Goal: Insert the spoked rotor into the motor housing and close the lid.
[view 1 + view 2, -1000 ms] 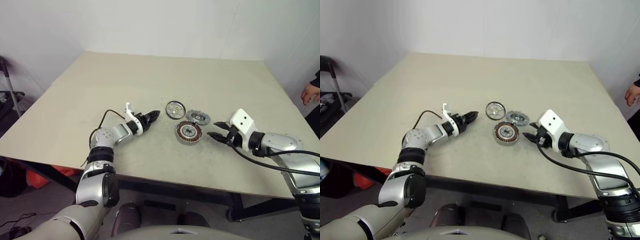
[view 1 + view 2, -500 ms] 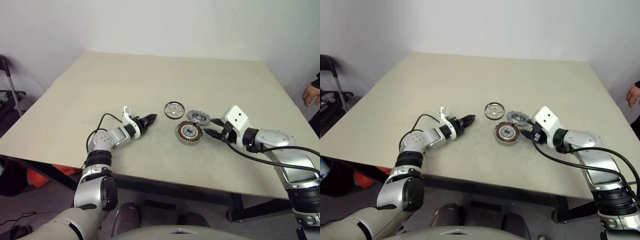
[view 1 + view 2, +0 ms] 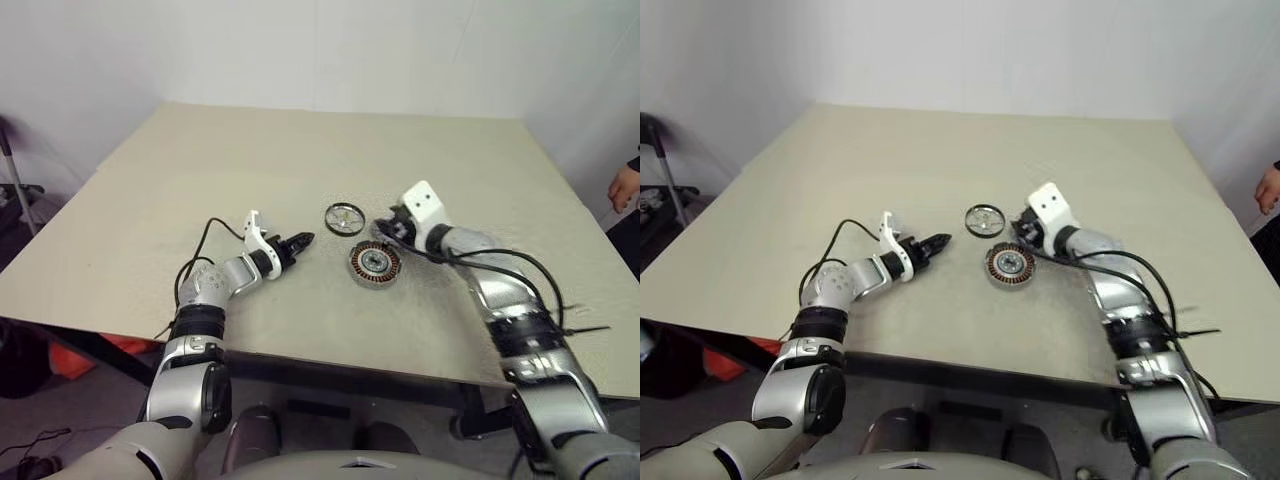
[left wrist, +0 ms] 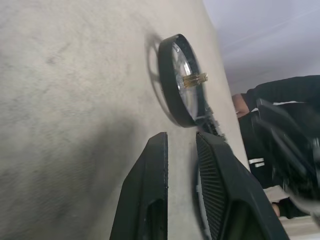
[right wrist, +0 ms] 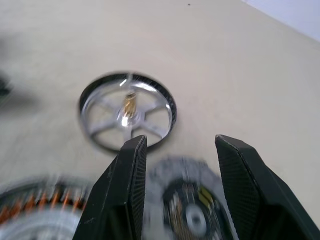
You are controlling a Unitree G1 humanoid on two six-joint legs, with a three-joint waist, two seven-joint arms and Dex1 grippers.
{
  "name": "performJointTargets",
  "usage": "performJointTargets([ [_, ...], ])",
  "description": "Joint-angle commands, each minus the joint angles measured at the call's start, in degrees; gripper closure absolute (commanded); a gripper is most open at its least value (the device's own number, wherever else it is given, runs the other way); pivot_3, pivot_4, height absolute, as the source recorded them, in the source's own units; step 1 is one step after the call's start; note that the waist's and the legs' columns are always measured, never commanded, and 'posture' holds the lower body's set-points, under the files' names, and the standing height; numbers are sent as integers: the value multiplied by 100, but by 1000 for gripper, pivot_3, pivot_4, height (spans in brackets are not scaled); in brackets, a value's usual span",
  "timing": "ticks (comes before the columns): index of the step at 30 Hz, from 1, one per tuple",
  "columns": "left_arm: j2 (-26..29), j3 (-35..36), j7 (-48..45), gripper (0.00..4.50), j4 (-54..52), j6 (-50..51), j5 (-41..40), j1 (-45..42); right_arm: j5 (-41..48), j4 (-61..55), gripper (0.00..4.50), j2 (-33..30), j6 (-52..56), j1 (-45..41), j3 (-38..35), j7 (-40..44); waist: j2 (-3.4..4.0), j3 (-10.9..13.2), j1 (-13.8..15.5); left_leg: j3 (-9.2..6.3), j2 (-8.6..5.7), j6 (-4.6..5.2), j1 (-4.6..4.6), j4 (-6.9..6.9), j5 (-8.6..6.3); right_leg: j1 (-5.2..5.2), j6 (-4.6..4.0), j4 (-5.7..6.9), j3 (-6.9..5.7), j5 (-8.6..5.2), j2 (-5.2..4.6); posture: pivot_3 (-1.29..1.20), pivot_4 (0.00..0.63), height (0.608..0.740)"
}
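The spoked rotor (image 3: 344,218) lies flat on the table, dark-rimmed with silver spokes. Just nearer and to its right sits the motor housing (image 3: 371,262), its copper windings showing. Beside both lies the grey notched lid (image 5: 187,207). My right gripper (image 5: 181,145) hovers open over the lid, its fingers (image 5: 131,165) straddling the lid's far edge, with the rotor (image 5: 127,111) just beyond. It holds nothing. My left gripper (image 3: 300,241) rests low, left of the rotor (image 4: 177,80). Its fingers (image 4: 156,160) point at the rotor with a narrow gap and nothing between them.
The parts lie near the middle of a wide beige table (image 3: 250,150). A person's hand (image 3: 625,186) shows at the far right edge. A black cable (image 3: 208,240) loops off my left forearm. White walls stand behind the table.
My right gripper has swung forward and to the left, from beside the housing to over the lid. The left gripper stayed in place and rolled slightly.
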Motion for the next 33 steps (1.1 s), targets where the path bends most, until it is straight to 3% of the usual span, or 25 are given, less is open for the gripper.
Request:
performJointTargets([
  [1,39,-57,-69,3566,-348,-117,31,63,-49,484,2313,190,-364,-394,-95,-137,-1,1,-12,0,-1,1,-2,1,-1,-1,0,0,0,0,0,0,0,740],
  [10,75,-20,60,3566,-457,-245,117,193,24,1669,2313,904,-836,-939,-190,-294,-2,2,-44,1,3,2,-2,1,-1,-7,-3,3,0,-1,1,0,0,740],
  [26,82,-33,189,3566,-578,-306,153,324,-58,4042,2313,1417,-1860,-1891,-409,-473,-2,1,-58,3,6,1,1,2,-1,-8,-6,9,0,-2,2,0,0,740],
  [30,95,-27,220,3611,-565,-336,172,329,-66,4373,3237,1455,-2002,-2024,-495,-513,-2,1,-61,4,7,3,2,2,-2,-8,-7,10,0,-2,3,0,0,740],
  [33,103,-24,244,3611,-562,-355,192,328,-82,4434,4324,1460,-2056,-2066,-525,-481,-2,1,-61,4,7,5,3,2,-3,-8,-7,13,0,-2,3,0,0,740],
])
